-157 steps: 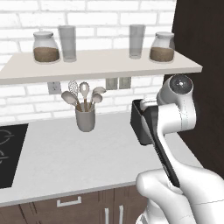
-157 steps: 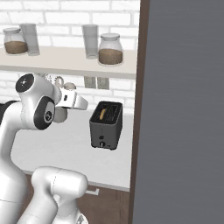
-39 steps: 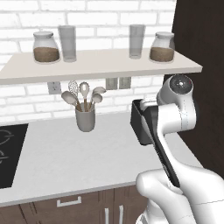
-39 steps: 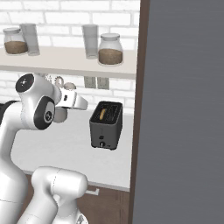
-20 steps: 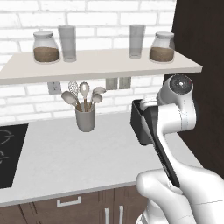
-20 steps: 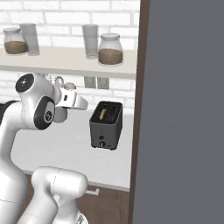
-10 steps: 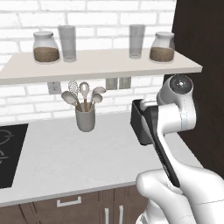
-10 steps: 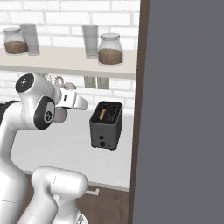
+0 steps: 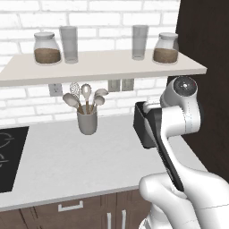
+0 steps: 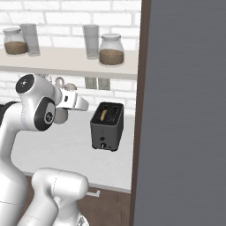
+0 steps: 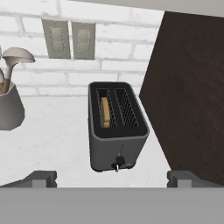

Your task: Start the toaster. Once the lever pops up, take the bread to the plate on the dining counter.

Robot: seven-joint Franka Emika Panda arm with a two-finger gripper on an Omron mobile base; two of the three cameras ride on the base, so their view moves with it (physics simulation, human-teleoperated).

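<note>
Beside the toaster (image 11: 116,131), a utensil cup (image 11: 9,107).

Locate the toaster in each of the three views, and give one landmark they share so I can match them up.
Left base view: toaster at right of centre on the counter, mostly hidden behind the arm.
Right base view: toaster at centre, on the counter beside the dark cabinet side.
Hand view: toaster at centre, bread in its left slot.
Shared landmark: the twin wall outlets above the counter.
</note>
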